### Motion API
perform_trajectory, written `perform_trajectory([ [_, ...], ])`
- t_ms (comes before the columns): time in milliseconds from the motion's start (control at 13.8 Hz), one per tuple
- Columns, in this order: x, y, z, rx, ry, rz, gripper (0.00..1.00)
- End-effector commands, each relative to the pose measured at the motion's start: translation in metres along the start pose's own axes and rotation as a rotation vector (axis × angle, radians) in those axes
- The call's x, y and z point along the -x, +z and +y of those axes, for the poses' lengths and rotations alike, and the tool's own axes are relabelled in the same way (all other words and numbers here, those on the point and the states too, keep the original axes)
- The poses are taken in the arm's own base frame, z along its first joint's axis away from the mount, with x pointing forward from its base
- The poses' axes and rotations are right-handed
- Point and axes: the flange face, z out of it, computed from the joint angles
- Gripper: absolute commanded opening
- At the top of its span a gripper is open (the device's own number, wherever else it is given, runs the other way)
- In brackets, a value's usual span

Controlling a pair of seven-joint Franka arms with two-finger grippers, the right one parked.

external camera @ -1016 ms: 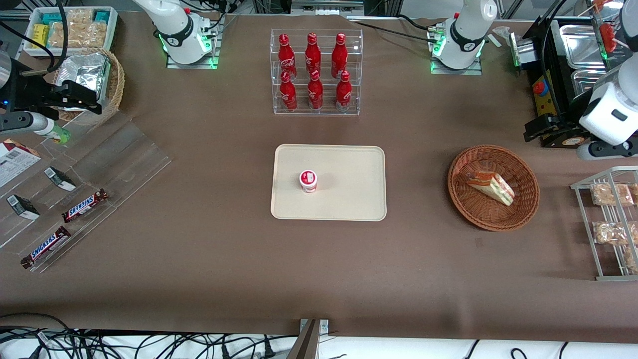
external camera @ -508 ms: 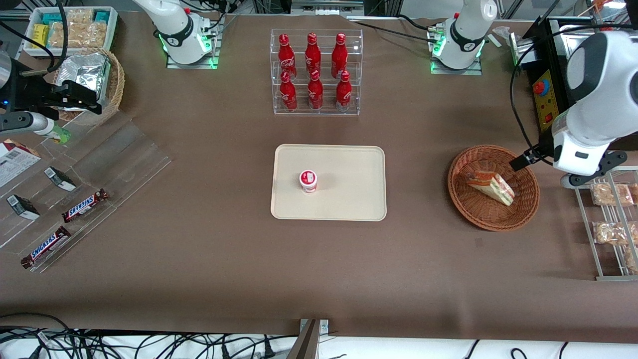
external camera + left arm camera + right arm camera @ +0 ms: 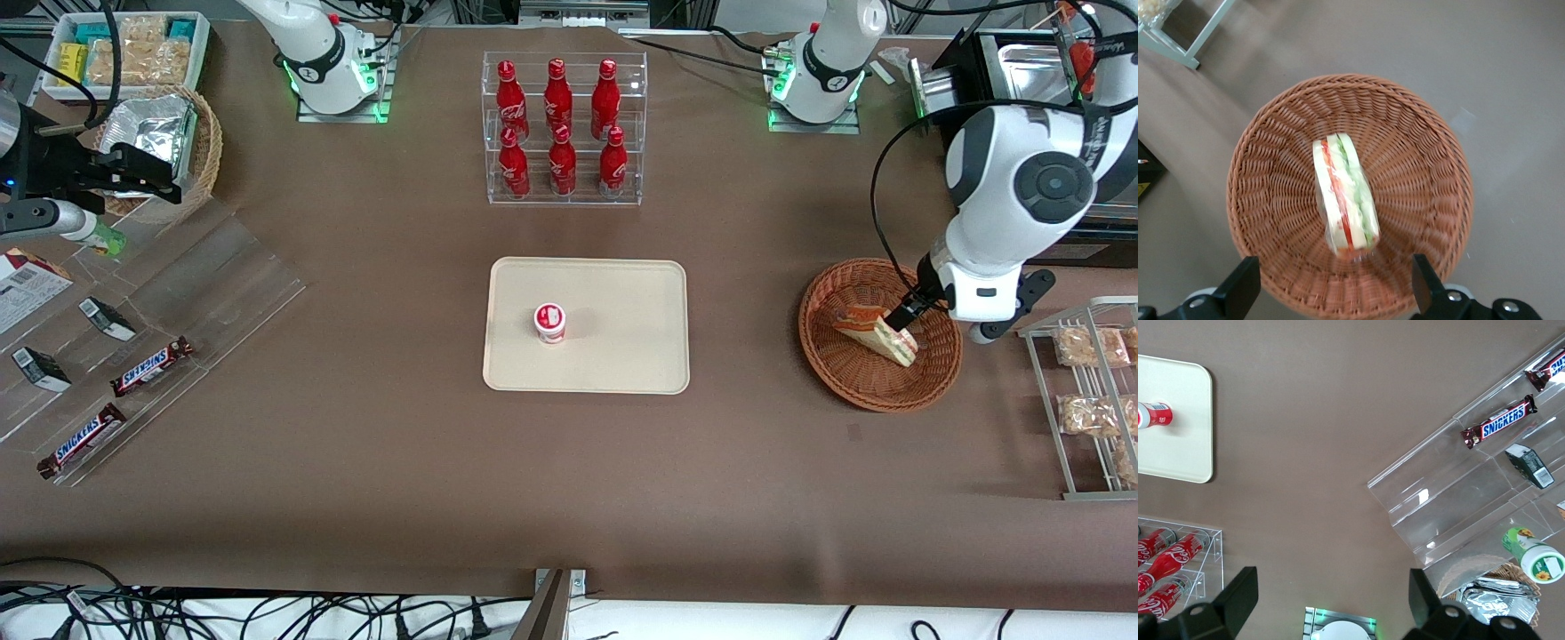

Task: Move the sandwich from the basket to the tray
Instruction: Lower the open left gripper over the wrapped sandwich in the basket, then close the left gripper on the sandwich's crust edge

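Now the left arm's black two-finger gripper (image 3: 1331, 293), which a second ago was higher up over the table's right side, hangs spread wide above the round reddish-brown wicker basket (image 3: 929, 382). The clear-wrapped triangular sandwich (image 3: 1343, 197) lies well below its fingers (image 3: 1238, 290), ungrasped, so descent comes next. The cream rectangular tray (image 3: 622, 356), holding a small red-and-white cup (image 3: 549, 322), waits well apart at the table's centre.

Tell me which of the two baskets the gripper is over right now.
The reddish-brown basket holding the sandwich; the open gripper hangs above it. The tan basket holds a foil bag.
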Motion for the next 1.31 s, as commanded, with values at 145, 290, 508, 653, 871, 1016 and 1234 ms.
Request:
perform_trajectory([
  [145, -0.002, 0.049, 0.000, 0.029, -0.092, 0.026, 1.00],
  [290, 0.000, 0.064, 0.000, 0.050, -0.110, 0.028, 1.00],
  [508, 0.001, 0.084, -0.005, 0.071, -0.129, 0.025, 1.00],
  [653, 0.004, 0.098, -0.004, 0.087, -0.140, 0.022, 1.00],
  [871, 0.006, 0.109, -0.005, 0.091, -0.142, 0.017, 1.00],
  [1016, 0.005, 0.117, -0.008, 0.082, -0.146, 0.007, 1.00],
  [1234, 0.006, 0.121, -0.008, 0.077, -0.148, 0.003, 0.85],
])
